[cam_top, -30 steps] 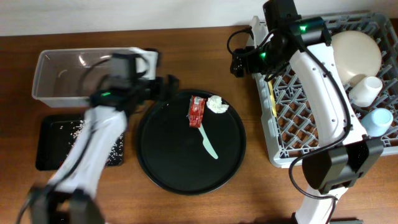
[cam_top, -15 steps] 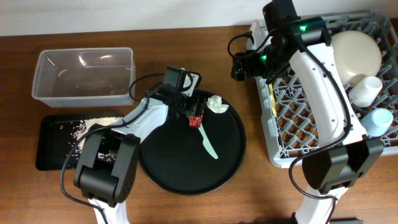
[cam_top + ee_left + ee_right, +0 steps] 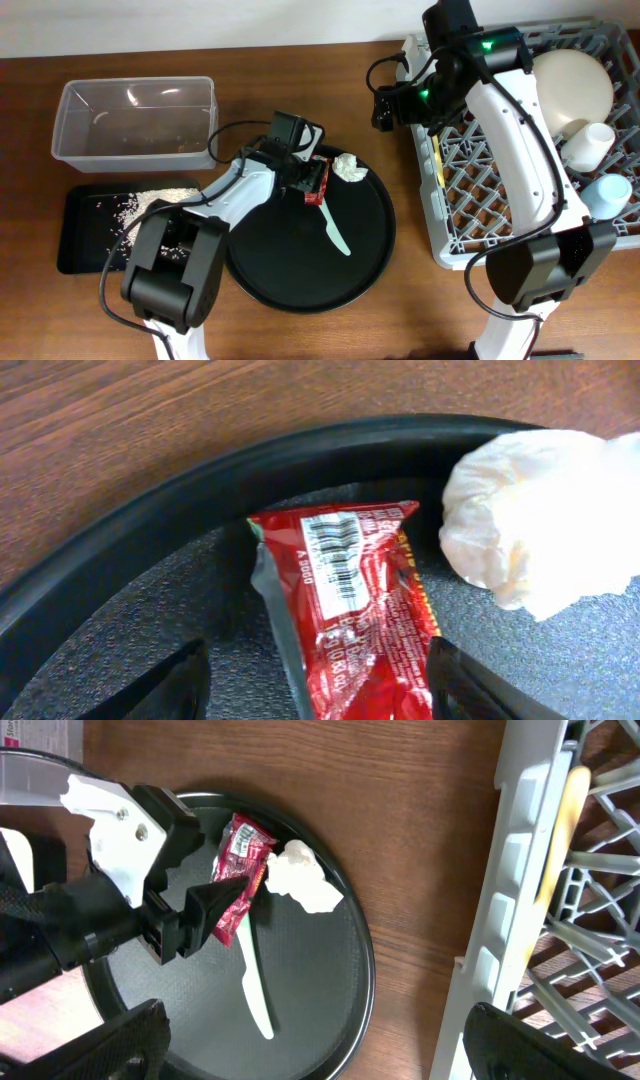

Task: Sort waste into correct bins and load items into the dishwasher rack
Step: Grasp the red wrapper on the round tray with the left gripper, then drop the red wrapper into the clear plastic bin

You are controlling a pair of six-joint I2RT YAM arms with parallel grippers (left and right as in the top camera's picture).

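The red wrapper [image 3: 350, 590] lies on the round black tray [image 3: 300, 285] beside the crumpled white paper wad [image 3: 540, 510]. My left gripper [image 3: 318, 665] is down over the wrapper, open. One finger [image 3: 465, 685] is at the wrapper's edge and the other [image 3: 165, 690] stands apart from it. A mint-green knife [image 3: 335, 232] lies mid-tray. My right gripper [image 3: 325, 1055] hovers open and empty between the tray and the grey dishwasher rack [image 3: 500, 215]. The rack holds a cream plate [image 3: 572, 85], a white cup [image 3: 590, 145], a light-blue cup [image 3: 608, 192] and a yellow spoon [image 3: 560, 820].
A clear plastic tub [image 3: 135, 120] stands at the back left. In front of it sits a shallow black tray [image 3: 85, 250] with whitish grains [image 3: 150, 200] scattered in it. The left arm stretches from the table's front edge across the round tray's left rim.
My left arm swung from beside the clear tub to the round tray, came down over the red wrapper, and its jaws narrowed. The right arm has stayed put.
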